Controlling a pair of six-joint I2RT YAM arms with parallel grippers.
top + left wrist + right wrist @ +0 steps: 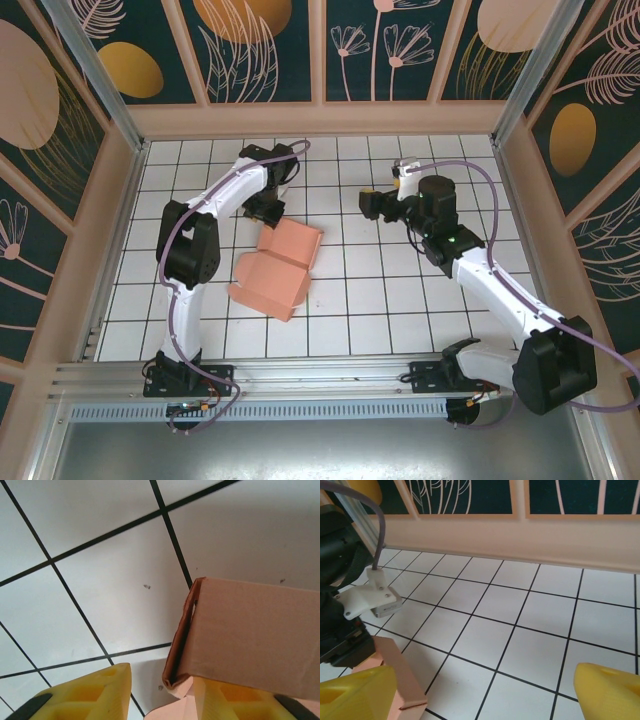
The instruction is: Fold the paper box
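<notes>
The paper box (280, 265) is a salmon-pink creased card lying on the white tiled floor, its far part folded up with a raised rim. My left gripper (268, 213) sits at the box's far left corner. In the left wrist view the folded corner of the box (250, 630) rests over the right fingertip (235, 702), while the left fingertip (90, 695) stands apart from the card, so the left gripper (162, 700) is partly open. My right gripper (368, 205) hovers to the right of the box, its fingers spread wide over bare tiles (482, 695). A strip of the box (400, 675) shows beside its left finger.
A wooden-framed wall (320, 118) closes the back and both sides of the tiled floor. A metal rail (300, 375) runs along the near edge by the arm bases. The left arm's wrist (340, 580) stands close to the right gripper's left side.
</notes>
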